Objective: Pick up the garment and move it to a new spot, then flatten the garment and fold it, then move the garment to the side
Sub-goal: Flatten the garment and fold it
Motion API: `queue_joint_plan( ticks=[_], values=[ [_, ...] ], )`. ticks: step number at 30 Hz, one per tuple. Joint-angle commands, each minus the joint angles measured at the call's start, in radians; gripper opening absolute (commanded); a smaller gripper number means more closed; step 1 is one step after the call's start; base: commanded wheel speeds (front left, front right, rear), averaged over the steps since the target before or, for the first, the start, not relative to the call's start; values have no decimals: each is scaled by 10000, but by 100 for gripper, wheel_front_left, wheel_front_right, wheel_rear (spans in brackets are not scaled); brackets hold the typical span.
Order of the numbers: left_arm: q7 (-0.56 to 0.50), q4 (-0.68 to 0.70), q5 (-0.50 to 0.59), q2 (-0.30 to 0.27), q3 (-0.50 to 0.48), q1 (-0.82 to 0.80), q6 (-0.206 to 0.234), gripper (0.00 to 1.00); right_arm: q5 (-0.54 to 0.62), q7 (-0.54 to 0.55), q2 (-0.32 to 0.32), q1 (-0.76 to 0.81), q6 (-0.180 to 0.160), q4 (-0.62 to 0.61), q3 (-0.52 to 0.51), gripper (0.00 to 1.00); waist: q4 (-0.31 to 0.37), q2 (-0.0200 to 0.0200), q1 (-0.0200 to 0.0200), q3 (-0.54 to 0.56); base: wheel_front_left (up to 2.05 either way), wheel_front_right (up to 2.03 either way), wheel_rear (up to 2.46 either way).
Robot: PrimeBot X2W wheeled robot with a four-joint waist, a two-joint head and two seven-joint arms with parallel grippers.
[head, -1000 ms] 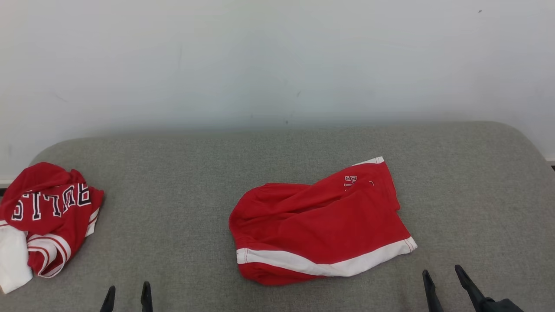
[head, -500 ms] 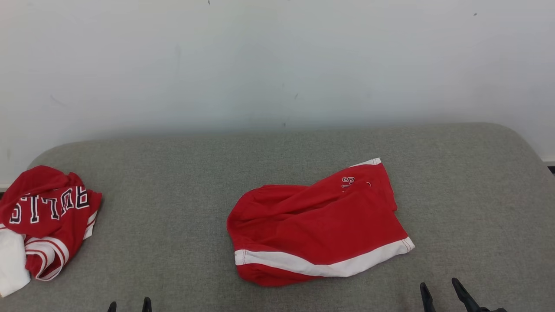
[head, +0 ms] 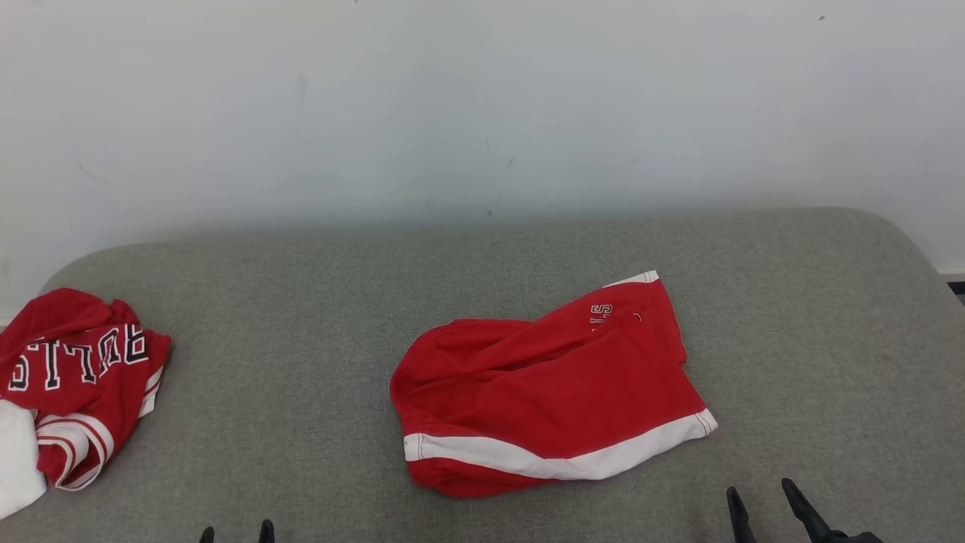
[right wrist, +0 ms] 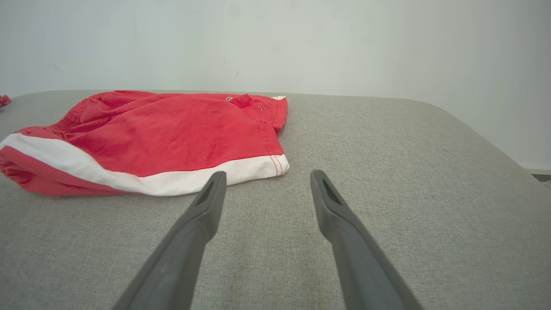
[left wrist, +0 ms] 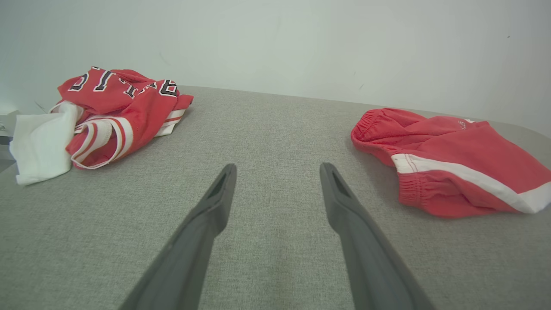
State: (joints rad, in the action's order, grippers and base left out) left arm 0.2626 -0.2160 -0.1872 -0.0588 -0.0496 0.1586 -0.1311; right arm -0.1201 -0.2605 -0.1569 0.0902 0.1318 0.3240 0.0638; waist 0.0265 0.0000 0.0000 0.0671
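- A plain pale wall (head: 482,98) rises behind the work, off-white with a faint grey-green cast.
- A few small dark marks (head: 510,162) speckle the wall near its middle.
- The tabletop (head: 301,302) is covered in grey woven fabric; its far corners are rounded and its far edge runs along the wall.
- The light is soft and even, with a dim shadow band on the wall just above the tabletop's far edge.
- At the far right, a thin dark strip (head: 956,287) shows at the wall's foot.
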Motion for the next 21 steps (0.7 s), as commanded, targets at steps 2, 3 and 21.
queue_joint_plan(
  ticks=[2,3,21],
  values=[
    [31,45,-24,10,-15,-16,11,100,18,-61,32,-50,-24,11,0,100,11,0,0,-24,0,0,0],
    [31,47,-11,0,-25,-32,12,100,16,-62,42,-66,-24,21,17,100,20,0,0,-34,0,0,0],
    [-63,-797,-1049,-661,1666,-933,14,100,-188,118,-281,-885,-24,94,379,100,488,0,0,-398,0,0,0]
  ],
)
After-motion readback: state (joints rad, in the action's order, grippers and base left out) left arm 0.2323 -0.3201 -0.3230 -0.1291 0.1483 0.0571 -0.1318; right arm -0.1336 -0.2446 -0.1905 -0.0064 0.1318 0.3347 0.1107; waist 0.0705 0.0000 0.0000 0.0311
